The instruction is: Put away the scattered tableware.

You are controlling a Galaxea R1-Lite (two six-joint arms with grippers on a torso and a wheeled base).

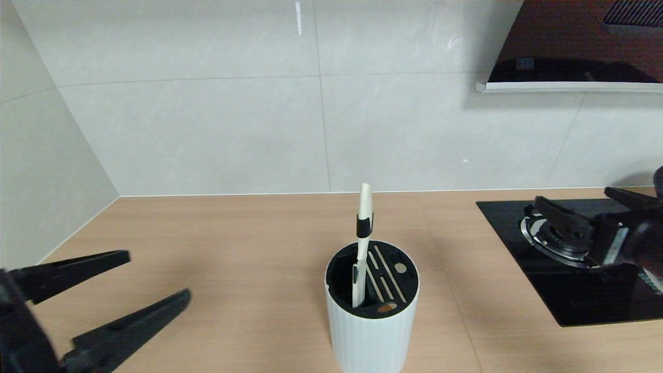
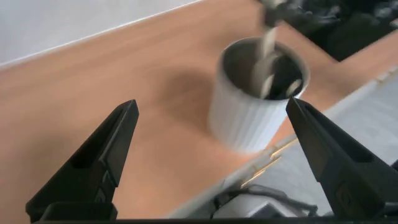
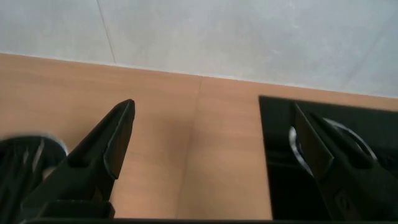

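**A:** so where's the tableware at rn?

**B:** there's a white-handled utensil (image 1: 362,243) with a black band. It stands nearly upright in the open pocket of the white ribbed holder (image 1: 370,331), lower centre of the head view, on the wooden countertop (image 1: 233,233).

**A:** and the grippers?

**B:** left gripper (image 1: 158,275) is lower left, fingers spread wide, well apart from the holder. Right gripper (image 1: 571,195) is at the right edge over the black gas hob (image 1: 549,290), also spread.

**A:** any labels?

**B:** faint print on the hob's front edge, too small to read.

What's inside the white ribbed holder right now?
One cream utensil, black band, stands upright in the holder's open compartment; the slots look empty. Its lower end is hidden inside.
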